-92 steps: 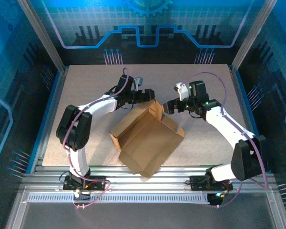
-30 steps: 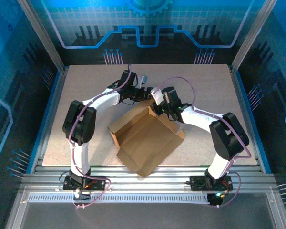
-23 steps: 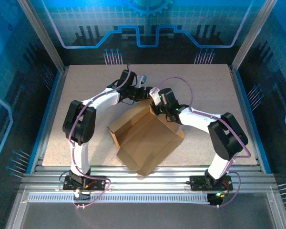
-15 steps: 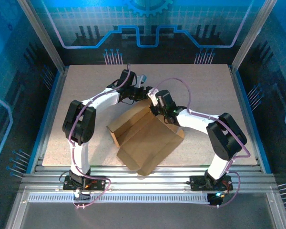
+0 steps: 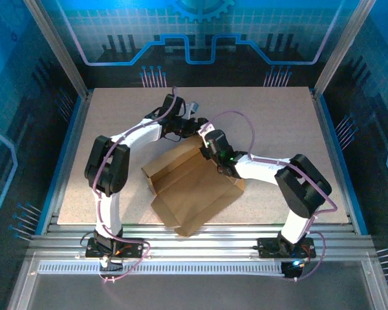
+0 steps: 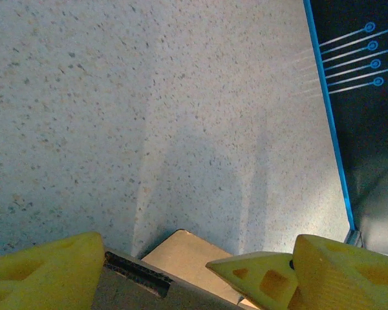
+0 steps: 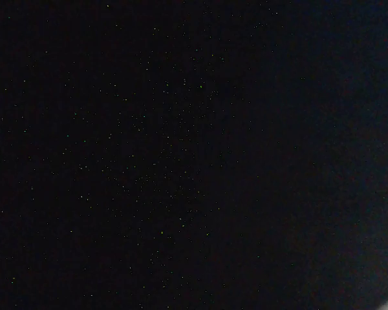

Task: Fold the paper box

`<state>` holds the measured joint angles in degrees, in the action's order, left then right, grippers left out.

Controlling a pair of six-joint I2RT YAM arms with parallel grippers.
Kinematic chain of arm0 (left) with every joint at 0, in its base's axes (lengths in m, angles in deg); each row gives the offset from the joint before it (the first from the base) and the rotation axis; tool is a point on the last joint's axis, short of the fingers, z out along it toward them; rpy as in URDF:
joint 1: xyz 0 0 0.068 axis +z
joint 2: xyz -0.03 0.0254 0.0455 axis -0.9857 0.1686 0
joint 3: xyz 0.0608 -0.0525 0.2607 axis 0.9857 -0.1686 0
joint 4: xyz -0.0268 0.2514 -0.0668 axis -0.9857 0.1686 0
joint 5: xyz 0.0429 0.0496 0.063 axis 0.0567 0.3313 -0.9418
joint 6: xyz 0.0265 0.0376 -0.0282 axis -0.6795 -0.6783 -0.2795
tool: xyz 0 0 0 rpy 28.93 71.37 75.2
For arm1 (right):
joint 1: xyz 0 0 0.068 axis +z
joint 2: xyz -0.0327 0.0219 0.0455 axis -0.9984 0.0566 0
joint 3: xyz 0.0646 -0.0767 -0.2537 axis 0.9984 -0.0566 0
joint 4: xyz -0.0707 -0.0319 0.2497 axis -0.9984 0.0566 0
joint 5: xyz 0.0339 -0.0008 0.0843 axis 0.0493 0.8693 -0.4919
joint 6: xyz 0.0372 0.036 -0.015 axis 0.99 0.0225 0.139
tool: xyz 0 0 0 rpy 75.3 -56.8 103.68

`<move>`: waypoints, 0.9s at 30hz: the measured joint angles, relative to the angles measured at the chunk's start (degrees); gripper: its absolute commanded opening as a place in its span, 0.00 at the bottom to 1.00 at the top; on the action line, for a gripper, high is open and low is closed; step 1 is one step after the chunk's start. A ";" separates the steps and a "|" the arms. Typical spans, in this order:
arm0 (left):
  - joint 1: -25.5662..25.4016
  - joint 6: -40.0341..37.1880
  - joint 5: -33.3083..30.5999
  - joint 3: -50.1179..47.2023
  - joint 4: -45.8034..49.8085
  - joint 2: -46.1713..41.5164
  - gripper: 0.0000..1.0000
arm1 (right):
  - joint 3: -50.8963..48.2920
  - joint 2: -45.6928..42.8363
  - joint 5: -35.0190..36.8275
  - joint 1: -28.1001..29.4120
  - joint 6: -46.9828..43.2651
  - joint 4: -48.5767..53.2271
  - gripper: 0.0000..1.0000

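The paper box (image 5: pixel 189 191) is plain brown cardboard, partly folded, lying mid-table with one wide flap spread toward the near edge. My left gripper (image 5: pixel 195 126) sits at its far corner. In the left wrist view its yellow fingers (image 6: pixel 48 271) stand apart, with the box's corrugated edge (image 6: pixel 134 274) and a flap corner (image 6: pixel 184 253) between them. My right gripper (image 5: pixel 208 143) presses low against the box's far wall, right beside the left one. Its jaws are hidden from above, and the right wrist view is black.
The speckled table (image 5: pixel 116 116) has free room at the back, left and right of the box. Metal posts and blue walls (image 5: pixel 64 58) ring it. A slotted rail (image 5: pixel 200 231) runs along the near edge, close to the box's near corner.
My right arm swung in from the right to the box's far wall and pushed. The box slid slightly to the left. The left gripper barely moved.
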<state>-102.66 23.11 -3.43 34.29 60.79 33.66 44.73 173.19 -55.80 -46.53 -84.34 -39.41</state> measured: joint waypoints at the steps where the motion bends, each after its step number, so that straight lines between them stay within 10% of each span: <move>1: -0.17 0.00 0.20 0.11 0.55 0.00 0.78 | -0.44 -0.59 -0.81 -0.07 0.22 0.44 0.35; 13: -2.40 -0.09 0.66 1.86 2.69 0.98 0.78 | -11.04 -11.41 -11.89 -1.55 5.55 4.37 0.44; 27: -2.27 0.00 1.09 3.78 3.45 2.71 0.78 | -12.37 -3.67 -12.44 -3.56 7.02 -6.38 0.33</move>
<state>-104.94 23.11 -2.34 38.07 64.24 36.37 32.36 169.51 -68.24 -50.09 -77.32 -45.79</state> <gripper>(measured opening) 0.779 0.359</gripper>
